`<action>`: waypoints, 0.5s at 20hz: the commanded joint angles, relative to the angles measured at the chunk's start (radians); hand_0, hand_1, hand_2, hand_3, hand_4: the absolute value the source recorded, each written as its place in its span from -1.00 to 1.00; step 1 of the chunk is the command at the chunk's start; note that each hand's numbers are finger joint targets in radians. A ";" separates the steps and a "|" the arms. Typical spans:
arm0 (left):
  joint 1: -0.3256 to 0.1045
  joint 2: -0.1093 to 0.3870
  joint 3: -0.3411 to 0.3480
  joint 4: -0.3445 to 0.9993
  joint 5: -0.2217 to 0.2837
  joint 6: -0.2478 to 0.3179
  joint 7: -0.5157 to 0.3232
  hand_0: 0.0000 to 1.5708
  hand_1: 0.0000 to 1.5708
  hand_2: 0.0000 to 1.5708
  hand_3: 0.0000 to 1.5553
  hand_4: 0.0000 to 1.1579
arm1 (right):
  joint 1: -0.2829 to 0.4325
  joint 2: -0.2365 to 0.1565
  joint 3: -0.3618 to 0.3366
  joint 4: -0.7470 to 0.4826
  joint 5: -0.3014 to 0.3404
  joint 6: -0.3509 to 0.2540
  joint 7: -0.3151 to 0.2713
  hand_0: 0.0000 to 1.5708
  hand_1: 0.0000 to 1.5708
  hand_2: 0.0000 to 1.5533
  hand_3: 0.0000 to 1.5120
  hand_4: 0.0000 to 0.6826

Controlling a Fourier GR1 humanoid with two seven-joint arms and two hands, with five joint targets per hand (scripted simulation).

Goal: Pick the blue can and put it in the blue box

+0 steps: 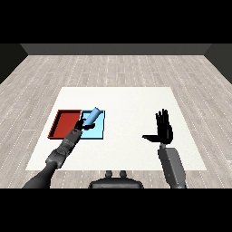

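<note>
Head view across the white counter [136, 136]. The left robot hand [83, 125] reaches forward from the lower left corner, its fingers curled round the blue can [92, 115]. The can is tilted, its upper end leaning away and to the right, and it is held above the light blue tray [97, 132], over that tray's far left part. Whether the can touches the tray floor cannot be told. The red tray [63, 124] lies just to the left of the light blue tray, the two side by side and touching along one edge, near the counter's left side. The right robot hand [164, 129] stands well apart on the right side of the counter, held upright with fingers straight and close together and the thumb pointing left; it holds nothing. Its grey forearm [172, 165] rises from the lower right.
</note>
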 commanded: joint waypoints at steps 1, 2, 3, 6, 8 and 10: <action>0.054 -0.034 -0.006 0.047 -0.016 0.034 0.037 -1.00 -1.00 -1.00 -1.00 -1.00 | 0.000 0.025 0.021 -0.008 0.005 -0.002 0.005 -1.00 -1.00 -1.00 -1.00 -1.00; 0.026 -0.022 -0.010 0.047 -0.024 0.050 0.071 -1.00 -1.00 -1.00 -1.00 -1.00 | -0.036 -0.005 -0.022 -0.004 -0.023 0.017 0.019 -1.00 -1.00 -1.00 -1.00 -1.00; 0.035 -0.029 0.000 0.039 -0.017 0.115 0.032 -1.00 -1.00 -1.00 -1.00 -1.00 | 0.018 -0.032 -0.039 -0.009 -0.068 0.073 0.032 -1.00 -1.00 -1.00 -1.00 -1.00; 0.104 0.000 0.046 -0.009 0.022 0.167 -0.088 -1.00 -1.00 -1.00 -1.00 -1.00 | 0.020 0.043 0.007 0.054 0.004 0.042 -0.064 -1.00 -1.00 -1.00 -1.00 -1.00; 0.073 -0.033 0.096 -0.065 0.065 0.302 -0.139 -1.00 -1.00 -1.00 -1.00 -1.00 | -0.030 0.024 -0.011 0.019 -0.022 0.031 -0.009 -1.00 -1.00 -1.00 -1.00 -1.00; 0.064 -0.026 0.146 -0.163 0.110 0.342 -0.262 -1.00 -1.00 -1.00 -1.00 -1.00 | 0.013 -0.008 -0.025 0.012 -0.047 0.077 -0.005 -1.00 -1.00 -1.00 -1.00 -1.00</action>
